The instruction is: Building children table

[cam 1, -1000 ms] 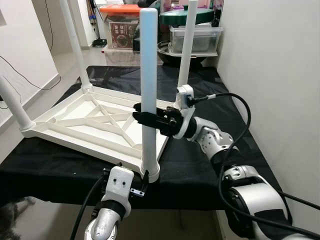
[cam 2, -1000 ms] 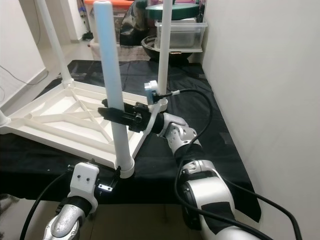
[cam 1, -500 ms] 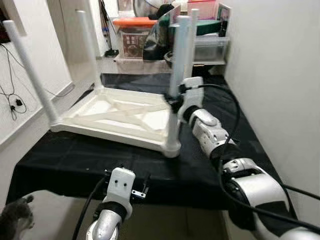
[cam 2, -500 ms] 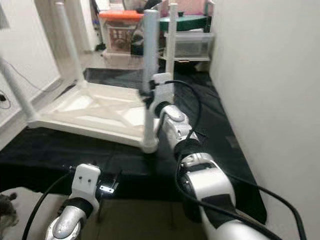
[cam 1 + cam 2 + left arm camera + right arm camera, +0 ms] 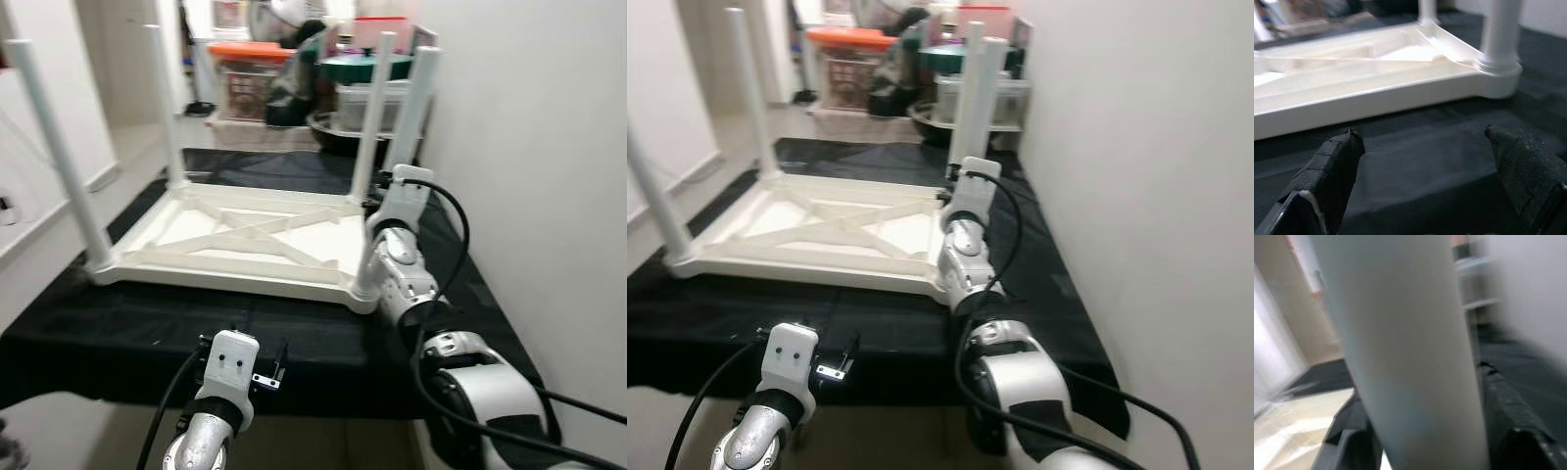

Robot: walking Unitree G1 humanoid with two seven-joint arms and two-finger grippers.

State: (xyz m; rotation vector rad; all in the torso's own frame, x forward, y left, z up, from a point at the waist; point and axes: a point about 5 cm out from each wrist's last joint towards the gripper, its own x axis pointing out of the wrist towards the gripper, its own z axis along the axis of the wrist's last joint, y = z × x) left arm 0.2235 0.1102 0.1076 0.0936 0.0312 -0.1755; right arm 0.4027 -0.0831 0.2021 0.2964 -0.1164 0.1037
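Table [image 5: 235, 245] upside down on black tabletop [image 5: 147, 323], four legs up. My right pincer [image 5: 1415, 431] clamped on near-right leg [image 5: 397, 186], seating it. Left pincer [image 5: 1425, 166] apart, idle at edge. Next: check socket, release.

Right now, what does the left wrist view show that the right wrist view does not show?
Left wrist view alone: the open left tool over the black cloth, and the upturned white tabletop with the socket at the leg's foot.
Right wrist view alone: the right tool closed around that leg, seen close, and the wall behind.
Both views: the near right table leg.
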